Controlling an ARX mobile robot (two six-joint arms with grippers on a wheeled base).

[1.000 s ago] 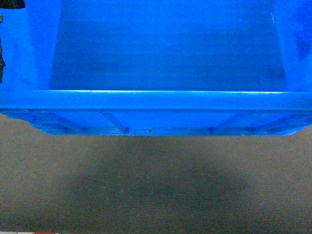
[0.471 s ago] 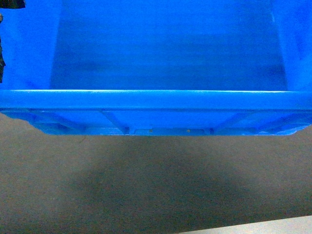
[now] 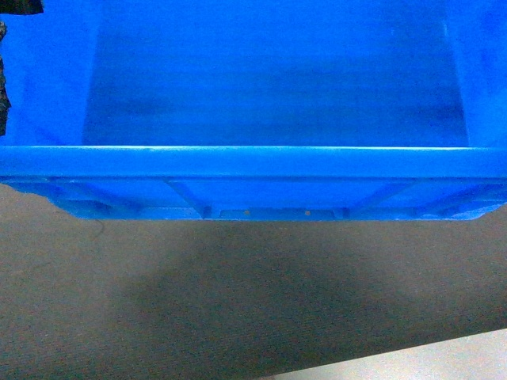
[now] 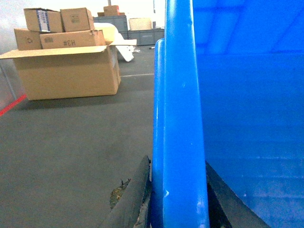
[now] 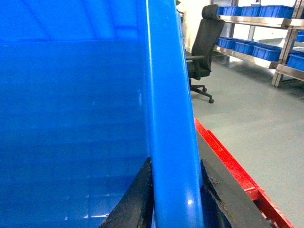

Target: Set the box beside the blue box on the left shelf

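The box [image 3: 253, 79], a large bright-blue crate, fills the upper half of the head view, its thick near rim running across the frame above the floor. My left gripper [image 4: 177, 164] is shut on the box's left rim, one dark finger [image 4: 140, 190] outside the wall and one inside. My right gripper [image 5: 175, 161] is shut on the right rim in the same way, with the box's inside [image 5: 71, 118] to its left. The box [image 4: 247, 118] looks empty. The blue box and the left shelf are out of view.
Dark carpet [image 3: 253, 301] lies below the box, with a pale floor band [image 3: 444, 360] at the bottom right. Stacked cardboard boxes [image 4: 66, 61] stand to the left. To the right are a red floor strip [image 5: 232, 171], a black office chair [image 5: 204, 52] and steel racks with blue bins [image 5: 256, 28].
The box keeps its place in the head view while the floor slides beneath it. A pale floor band has come in at the bottom right and grown.
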